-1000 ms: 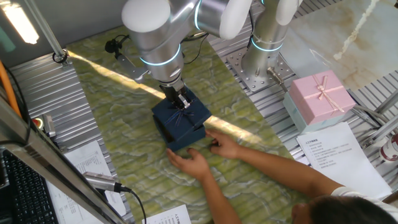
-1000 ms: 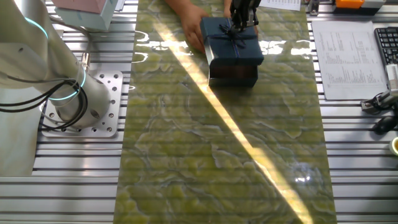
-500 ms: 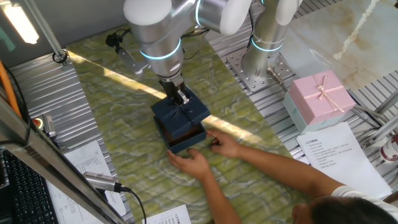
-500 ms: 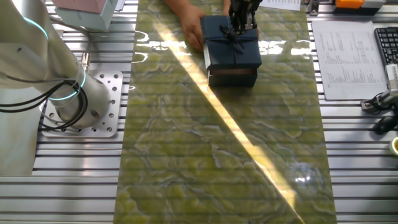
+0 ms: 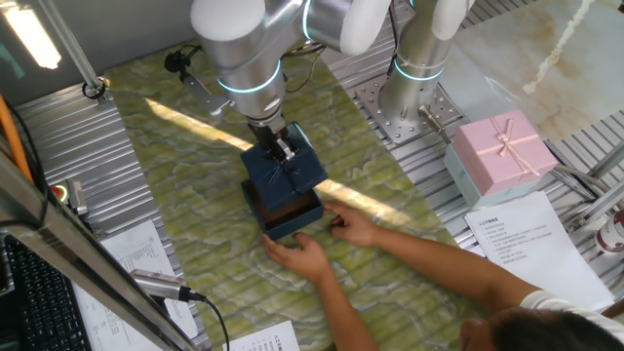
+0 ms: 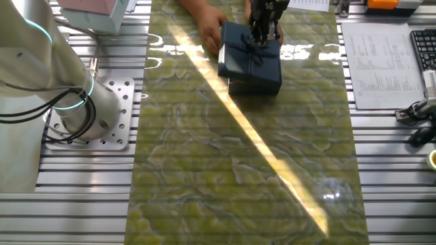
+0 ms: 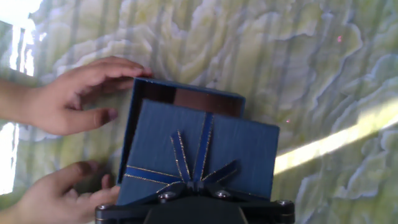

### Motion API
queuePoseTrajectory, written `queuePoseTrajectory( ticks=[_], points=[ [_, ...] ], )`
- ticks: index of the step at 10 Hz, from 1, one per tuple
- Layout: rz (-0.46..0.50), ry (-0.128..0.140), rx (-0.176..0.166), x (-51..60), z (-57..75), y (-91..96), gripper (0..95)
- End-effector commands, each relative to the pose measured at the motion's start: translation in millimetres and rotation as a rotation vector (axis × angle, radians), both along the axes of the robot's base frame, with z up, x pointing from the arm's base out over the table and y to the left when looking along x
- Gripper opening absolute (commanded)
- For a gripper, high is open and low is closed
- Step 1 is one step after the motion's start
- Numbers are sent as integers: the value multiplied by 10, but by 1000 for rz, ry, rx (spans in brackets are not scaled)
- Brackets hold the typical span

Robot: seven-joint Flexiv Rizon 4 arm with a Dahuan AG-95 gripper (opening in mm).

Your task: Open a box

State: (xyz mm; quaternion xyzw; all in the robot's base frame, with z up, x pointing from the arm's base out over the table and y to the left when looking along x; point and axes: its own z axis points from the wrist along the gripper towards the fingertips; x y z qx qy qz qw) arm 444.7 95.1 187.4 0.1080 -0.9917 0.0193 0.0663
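The navy-blue box base (image 5: pixel 289 216) sits on the green mat, its brown inside showing (image 7: pixel 186 98). My gripper (image 5: pixel 283 151) is shut on the ribbon bow of the navy lid (image 5: pixel 284 169) and holds the lid lifted and tilted above the base. In the other fixed view the lid (image 6: pixel 249 57) hangs from the gripper (image 6: pixel 261 30) over the base (image 6: pixel 255 86). In the hand view the lid (image 7: pixel 199 152) fills the lower middle, with its bow (image 7: pixel 191 174) at my gripper (image 7: pixel 194 193). A person's hands (image 5: pixel 322 244) hold the base at its near side.
A pink bow-topped box with a pale teal base (image 5: pixel 502 154) stands on the metal table at the right. Papers (image 5: pixel 531 249) lie near it. The arm's mount (image 5: pixel 414 97) is behind. A keyboard (image 6: pixel 426 51) and papers lie beside the mat in the other fixed view.
The lid has shifted across the base, and the brown inside now shows. The hands stay at the base.
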Motion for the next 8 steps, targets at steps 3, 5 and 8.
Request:
queuePoseTrajectory(
  ticks=[3,5,8],
  points=[
    [72,-3,18,-33,116,-564,0],
    [105,-33,21,-8,35,-875,0],
    [136,-57,22,70,-77,-1171,0]
  ],
)
